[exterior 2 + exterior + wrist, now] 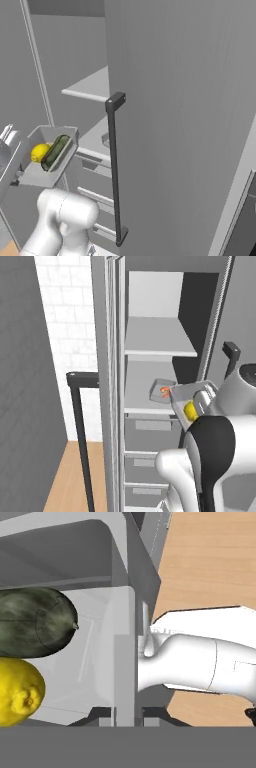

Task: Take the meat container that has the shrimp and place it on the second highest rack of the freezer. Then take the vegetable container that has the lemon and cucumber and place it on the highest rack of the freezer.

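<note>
My gripper (127, 717) is shut on a side wall of the grey vegetable container (47, 165), which hangs in front of the open freezer (150, 296). Inside it lie the yellow lemon (39, 152) and the dark green cucumber (56, 151), side by side; the hand view has the cucumber (35, 622) above the lemon (17, 692). The container (192, 393) sits about level with the second highest rack (142, 406) and below the highest rack (160, 348). On the second highest rack rests the meat container (159, 390) with the orange shrimp (164, 391).
Grey drawers (150, 431) fill the freezer below the racks. The freezer door (190, 125) stands open at the right with a long dark handle (115, 170). Another dark handle (80, 446) stands left of the freezer, over a wooden floor (70, 481). My white arm (215, 456) fills the lower right.
</note>
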Tool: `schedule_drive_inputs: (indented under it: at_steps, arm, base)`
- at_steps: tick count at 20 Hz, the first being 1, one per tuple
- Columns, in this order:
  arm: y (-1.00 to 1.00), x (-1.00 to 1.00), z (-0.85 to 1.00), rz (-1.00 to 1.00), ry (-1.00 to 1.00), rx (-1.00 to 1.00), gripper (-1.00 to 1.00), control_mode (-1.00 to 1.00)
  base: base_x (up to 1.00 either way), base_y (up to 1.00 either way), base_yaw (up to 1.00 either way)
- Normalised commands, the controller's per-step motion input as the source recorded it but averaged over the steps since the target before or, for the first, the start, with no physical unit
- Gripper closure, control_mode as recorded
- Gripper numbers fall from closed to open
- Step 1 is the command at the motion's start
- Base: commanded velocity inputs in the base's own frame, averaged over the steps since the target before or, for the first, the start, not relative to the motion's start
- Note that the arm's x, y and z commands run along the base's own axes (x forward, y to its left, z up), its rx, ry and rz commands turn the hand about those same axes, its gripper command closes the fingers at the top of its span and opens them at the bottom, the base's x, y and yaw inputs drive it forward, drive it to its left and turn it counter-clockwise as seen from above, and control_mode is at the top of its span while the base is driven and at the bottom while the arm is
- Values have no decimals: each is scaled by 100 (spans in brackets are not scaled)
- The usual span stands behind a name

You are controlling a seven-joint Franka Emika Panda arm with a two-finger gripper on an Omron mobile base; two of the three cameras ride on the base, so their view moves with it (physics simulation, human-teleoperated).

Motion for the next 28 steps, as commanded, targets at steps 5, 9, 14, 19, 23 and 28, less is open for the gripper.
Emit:
schedule_drive_inputs:
  at_steps: [5,9,14,19,23,28]
  arm:
    - [-7,75,84,0,10,-7,100,-100]
    - [-36,91,34,13,2,0,100,-100]
    - [-5,98,1,23,-9,-3,100,-100]
    - [0,97,13,1,-15,-8,100,-100]
    - [0,100,0,-18,-1,-5,100,-100]
    - [-1,100,-3,-12,0,1,100,-100]
  base:
    - [0,0,0]
    - [0,0,0]
    - [0,0,0]
    - [0,0,0]
    - [0,0,0]
    - [0,0,0]
